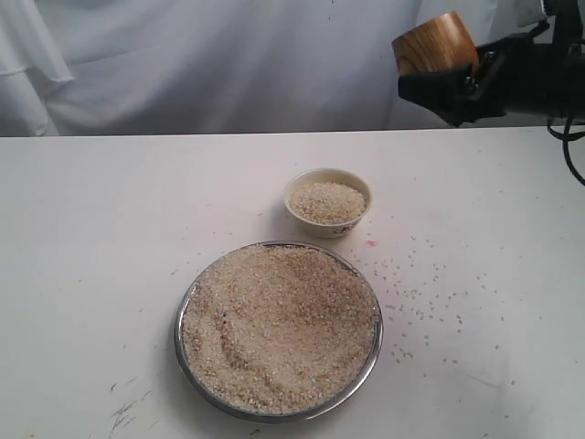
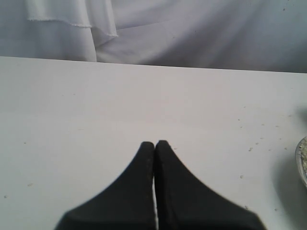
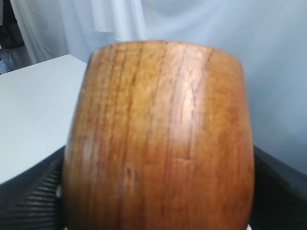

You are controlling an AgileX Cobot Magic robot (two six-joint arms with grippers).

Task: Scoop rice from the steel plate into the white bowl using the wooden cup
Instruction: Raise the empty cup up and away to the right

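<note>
Right wrist view: cup [image 3: 160,139] blurred, one end cut off by frame edge, contents not to be told. There, right jaws mostly hidden behind cup; only dark strips seen at either side. Exterior view: right arm [image 1: 539,78] cut off by frame edge, part of cup covered by right jaws. Left wrist view: only sliver of plate [image 2: 299,163] seen, rest cut off; rear of left jaws cut off. Plate floor hidden under rice [image 1: 279,315]. Pattern on bowl [image 1: 329,229] too small to be read.

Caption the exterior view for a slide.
Right end effector holds cup aloft; rice fills bowl and plate on the table.
</note>
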